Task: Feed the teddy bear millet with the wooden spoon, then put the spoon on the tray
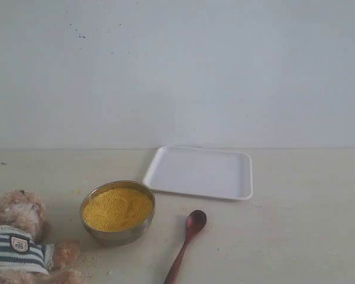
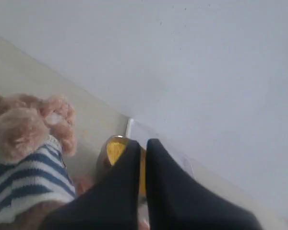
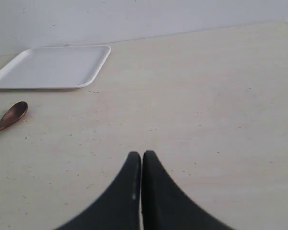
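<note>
Right jaws — wooden spoon (image 3: 9, 117) well apart

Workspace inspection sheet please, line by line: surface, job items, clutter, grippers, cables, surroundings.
Surface: pale table, flat and mostly bare.
Job's things: teddy bear at the near left corner; millet heaped in a steel bowl beside it; wooden spoon lying on the table right of the bowl; tray behind, nothing on it.
Clutter: fine specks scattered on the table.
Grippers: left gripper shut, holding nothing, near bear and bowl; right gripper shut, holding nothing, over bare table.
Cables: nothing seen.
Surroundings: plain white wall behind.
</note>
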Motion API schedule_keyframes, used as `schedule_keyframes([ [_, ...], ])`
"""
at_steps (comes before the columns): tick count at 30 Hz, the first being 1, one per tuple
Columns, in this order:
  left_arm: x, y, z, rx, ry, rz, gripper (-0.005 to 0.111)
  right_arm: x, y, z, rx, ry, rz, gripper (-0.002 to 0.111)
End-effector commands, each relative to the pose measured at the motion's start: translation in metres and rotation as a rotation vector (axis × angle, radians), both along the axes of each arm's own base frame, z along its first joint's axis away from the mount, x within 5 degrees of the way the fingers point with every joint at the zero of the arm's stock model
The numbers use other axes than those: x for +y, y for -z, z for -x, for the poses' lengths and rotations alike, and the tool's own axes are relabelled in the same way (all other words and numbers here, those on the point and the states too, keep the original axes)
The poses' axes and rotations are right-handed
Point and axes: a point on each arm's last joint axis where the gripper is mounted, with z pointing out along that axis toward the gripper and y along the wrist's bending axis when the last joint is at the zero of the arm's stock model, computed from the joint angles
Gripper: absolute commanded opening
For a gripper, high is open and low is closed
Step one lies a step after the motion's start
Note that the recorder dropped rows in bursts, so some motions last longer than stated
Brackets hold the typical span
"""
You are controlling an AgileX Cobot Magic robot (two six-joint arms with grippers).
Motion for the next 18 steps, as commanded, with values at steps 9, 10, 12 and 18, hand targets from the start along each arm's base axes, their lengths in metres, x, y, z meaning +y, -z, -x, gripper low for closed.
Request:
schedule_keyframes([
  [9, 0.052, -0.079, 0.033, -0.787, -0.565, 0.201, 0.004, 0.0, -0.002, 0.0, -0.015, -0.002, 0.003, 0.0],
  [10, 0.052, -0.093, 0.034, -0.801, -0.558, 0.203, 0.004, 0.0, -0.002, 0.0, -0.015, -0.002, 0.003, 0.0],
  [12, 0.043, -0.119, 0.026, -0.762, -0.481, 0.134, 0.004, 0.0, -0.002, 0.0, -0.015, -0.002, 0.003, 0.0],
  [18, 0.002, -0.157, -0.057, -0.222, -0.115, -0.502, 0.004, 0.0, -0.002, 0.0, -0.015, -0.002, 0.003, 0.0],
])
